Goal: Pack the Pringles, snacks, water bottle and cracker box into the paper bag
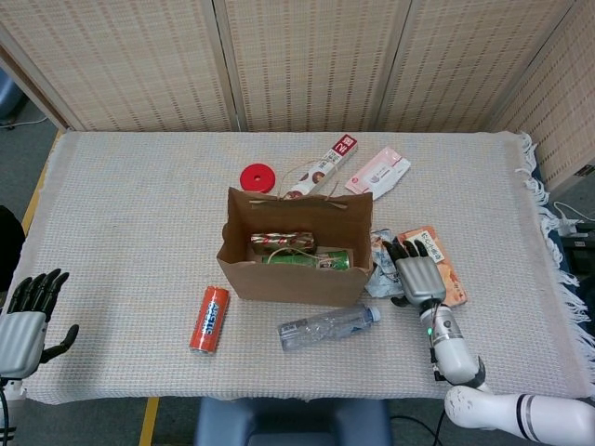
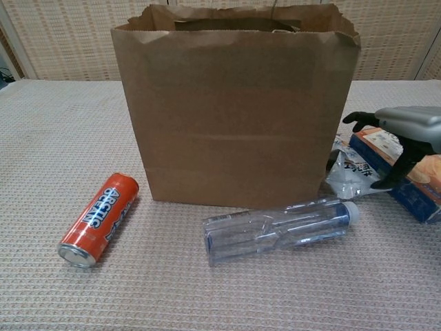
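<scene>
Woven screens behind, pale cloth worktop [image 1: 130, 204] with the paper bag [image 1: 293, 269] upright in the middle, some snacks already inside. The right hand [image 1: 416, 277] hovers low over the cracker box [image 1: 444, 269], which lies flat just right of the bag, long axis running away from the robot; fingers [image 2: 398, 169] spread and curled down, holding nothing, so best to settle them across the short sides before closing. The left hand [image 1: 23, 321] idles open at the near-left edge; water bottle [image 2: 279, 229] lies crosswise before the bag, cap right.
</scene>
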### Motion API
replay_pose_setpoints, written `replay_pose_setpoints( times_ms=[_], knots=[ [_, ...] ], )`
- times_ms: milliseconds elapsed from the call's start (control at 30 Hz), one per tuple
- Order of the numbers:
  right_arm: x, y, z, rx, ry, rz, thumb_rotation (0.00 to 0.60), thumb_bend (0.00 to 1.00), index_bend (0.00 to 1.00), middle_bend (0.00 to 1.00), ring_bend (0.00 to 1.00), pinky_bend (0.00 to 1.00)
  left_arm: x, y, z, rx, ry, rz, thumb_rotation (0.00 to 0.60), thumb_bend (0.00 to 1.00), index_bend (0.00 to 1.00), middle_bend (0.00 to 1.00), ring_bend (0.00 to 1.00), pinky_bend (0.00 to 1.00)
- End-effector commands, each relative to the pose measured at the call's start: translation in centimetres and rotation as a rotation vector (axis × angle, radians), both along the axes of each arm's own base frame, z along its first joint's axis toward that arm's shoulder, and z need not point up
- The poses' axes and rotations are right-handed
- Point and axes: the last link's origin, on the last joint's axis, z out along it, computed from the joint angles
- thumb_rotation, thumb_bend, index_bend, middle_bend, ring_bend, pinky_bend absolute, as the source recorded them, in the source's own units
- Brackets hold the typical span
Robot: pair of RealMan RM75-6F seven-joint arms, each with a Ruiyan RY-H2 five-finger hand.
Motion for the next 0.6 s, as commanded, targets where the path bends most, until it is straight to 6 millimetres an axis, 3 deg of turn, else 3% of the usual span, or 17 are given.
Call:
replay_pose_setpoints(
  times_ms=[33, 367, 433, 500, 600],
  knots=[
    [0.6, -0.9, -1.4, 0.009, 0.025, -0.002, 0.600, 0.06, 0.00, 0.09, 0.03, 0.03, 0.0, 0.0, 0.0, -0.001, -0.001, -0.001, 0.600, 0.35, 0.00, 0.00, 0.00, 0.00],
    [0.2, -1.5, -4.5, 0.027, 0.153, -0.018, 0.600, 0.08, 0.01, 0.08, 0.03, 0.04, -0.1, 0.0, 0.1, -0.006, -0.007, -0.004, 0.600, 0.35, 0.00, 0.00, 0.00, 0.00],
    [0.2, -1.6, -4.6, 0.007, 0.185, 0.012, 0.600, 0.21, 0.13, 0.15, 0.15, 0.21, -0.1, 0.0, 0.1, -0.007, -0.007, -0.004, 0.600, 0.35, 0.00, 0.00, 0.00, 0.00],
    [0.1, -1.5, -4.5, -0.015, 0.182, 0.045, 0.600, 0.40, 0.40, 0.36, 0.41, 0.56, -0.1, 0.0, 0.1, -0.007, -0.007, -0.004, 0.600, 0.35, 0.00, 0.00, 0.00, 0.00],
    [0.2, -1.3, -3.8, -0.051, 0.142, 0.078, 0.600, 0.50, 0.66, 0.57, 0.64, 0.77, -0.1, 0.0, 0.1, -0.006, -0.006, -0.004, 0.600, 0.35, 0.00, 0.00, 0.00, 0.00]
  ],
)
